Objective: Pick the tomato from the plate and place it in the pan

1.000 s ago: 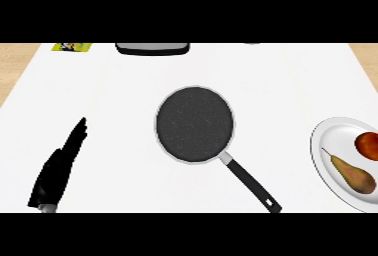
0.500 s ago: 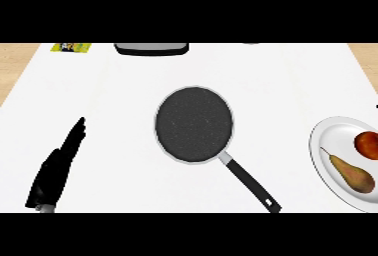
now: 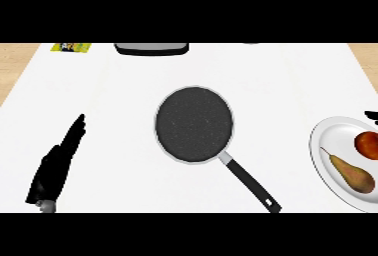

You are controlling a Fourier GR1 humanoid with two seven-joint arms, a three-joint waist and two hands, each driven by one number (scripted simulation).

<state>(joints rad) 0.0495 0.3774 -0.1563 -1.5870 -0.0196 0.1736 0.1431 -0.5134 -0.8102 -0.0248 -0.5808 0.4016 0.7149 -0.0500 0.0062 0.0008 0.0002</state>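
The round red tomato (image 3: 368, 145) sat on the white round plate (image 3: 322, 150) at the right edge of the white counter top (image 3: 111, 110), cut off by the frame edge. Just nearer on the same plate lay a brown-green pear (image 3: 350, 173), stem end pointing far-left; whether the two touched couldn't be told.

The dark, speckled round frying pan w/ a pale metal rim (image 3: 194, 124) lay mid-counter, nothing in it. Its black handle (image 3: 251, 183) ran toward the near right, ending w/ a small hole at the tip. Pan & plate were apart, w/ bare counter between.

The black left hand (image 3: 57, 165) showed at the near left, seen edge-on, fingers straight & pointing far, released, holding nothing. A bit of grey wrist showed at its near end. It was well apart from pan & plate.

At the right edge, just beyond the plate's far rim, a small black tip (image 3: 372, 116) poked into view, prob. part of the right hand; too little showed to tell whether it was released or clenched.

At the far edge: a dark grey, light-trimmed appliance-like block (image 3: 151, 48), only partly seen, & a small yellow-green item (image 3: 71, 47) to its left, too small to ID. Tan wood surface (image 3: 18, 65) showed beyond the counter at far left & far right.
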